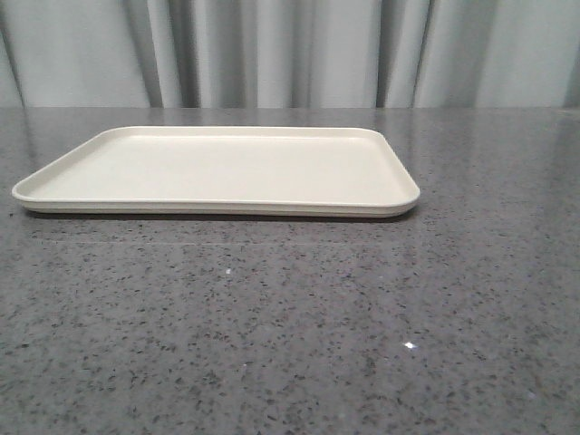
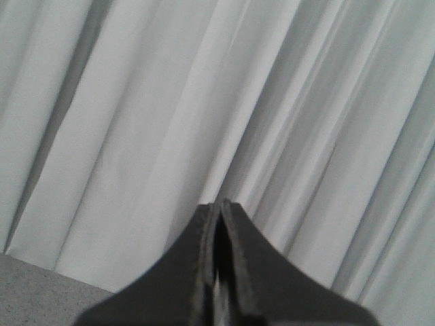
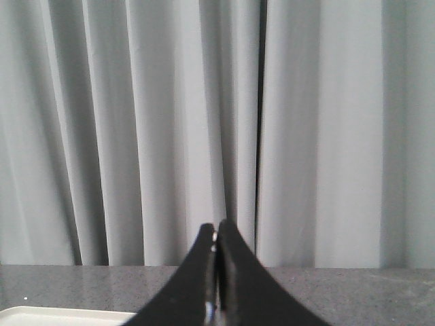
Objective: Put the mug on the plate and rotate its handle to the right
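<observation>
Plate bare; claws (both) seemingly closed.

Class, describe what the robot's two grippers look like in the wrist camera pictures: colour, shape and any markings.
The left gripper and right gripper look alike: matte black fingers, broad at the base, tapering in curves to narrow tips. No markings or cables show.

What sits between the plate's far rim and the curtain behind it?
Only bare grey speckled table between the plate and the curtain, per the front view. No mug appears in any view.
</observation>
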Robot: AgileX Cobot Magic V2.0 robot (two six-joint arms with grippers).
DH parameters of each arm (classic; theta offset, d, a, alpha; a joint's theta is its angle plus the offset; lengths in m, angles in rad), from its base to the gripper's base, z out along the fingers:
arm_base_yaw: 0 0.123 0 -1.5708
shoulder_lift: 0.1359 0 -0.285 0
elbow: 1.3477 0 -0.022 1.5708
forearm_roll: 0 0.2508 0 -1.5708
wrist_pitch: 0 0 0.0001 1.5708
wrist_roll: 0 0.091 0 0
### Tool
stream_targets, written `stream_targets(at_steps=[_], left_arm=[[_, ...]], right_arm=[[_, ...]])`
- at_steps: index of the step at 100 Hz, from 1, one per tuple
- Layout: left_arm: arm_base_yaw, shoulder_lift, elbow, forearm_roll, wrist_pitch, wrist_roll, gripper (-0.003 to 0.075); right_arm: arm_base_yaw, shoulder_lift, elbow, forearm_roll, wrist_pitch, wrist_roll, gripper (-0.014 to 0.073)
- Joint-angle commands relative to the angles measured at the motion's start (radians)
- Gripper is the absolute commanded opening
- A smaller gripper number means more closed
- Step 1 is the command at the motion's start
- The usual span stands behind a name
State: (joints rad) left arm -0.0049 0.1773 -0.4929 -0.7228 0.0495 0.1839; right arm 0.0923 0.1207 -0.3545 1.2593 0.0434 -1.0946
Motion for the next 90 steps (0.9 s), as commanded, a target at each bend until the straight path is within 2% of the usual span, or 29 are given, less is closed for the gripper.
stream_targets(at_steps=[1, 15, 27, 34, 51, 58, 80, 90], left_arm=[[-0.015, 0.071, -0.068, -0.006, -0.013, 0.003, -0.0018], [-0.037, 0.144, -0.116, 0.042, 0.038, 0.01, -0.0014], [-0.041, 0.19, -0.144, 0.07, 0.048, 0.01, 0.0063], [-0.041, 0.211, -0.167, 0.072, 0.08, 0.01, 0.0148], [-0.041, 0.27, -0.227, 0.083, 0.12, 0.01, 0.0421], [-0.041, 0.292, -0.25, 0.083, 0.134, 0.01, 0.0482], [-0.041, 0.337, -0.3, 0.083, 0.171, 0.01, 0.0495], [-0.041, 0.344, -0.304, 0.083, 0.169, 0.01, 0.0495]], right_arm=[[0.0, 0.023, -0.038, -0.013, -0.015, -0.008, -0.0059], [0.0, 0.023, -0.038, -0.013, -0.012, -0.008, -0.0038], [0.0, 0.024, -0.038, -0.013, -0.013, -0.008, 0.002], [0.0, 0.024, -0.038, -0.013, -0.017, -0.008, 0.0048], [0.0, 0.024, -0.038, -0.013, -0.023, -0.008, 0.0076], [0.0, 0.024, -0.038, -0.013, -0.023, -0.008, 0.0107], [0.0, 0.024, -0.038, -0.011, -0.032, -0.008, 0.034], [0.0, 0.024, -0.042, 0.013, -0.043, -0.008, 0.0394]])
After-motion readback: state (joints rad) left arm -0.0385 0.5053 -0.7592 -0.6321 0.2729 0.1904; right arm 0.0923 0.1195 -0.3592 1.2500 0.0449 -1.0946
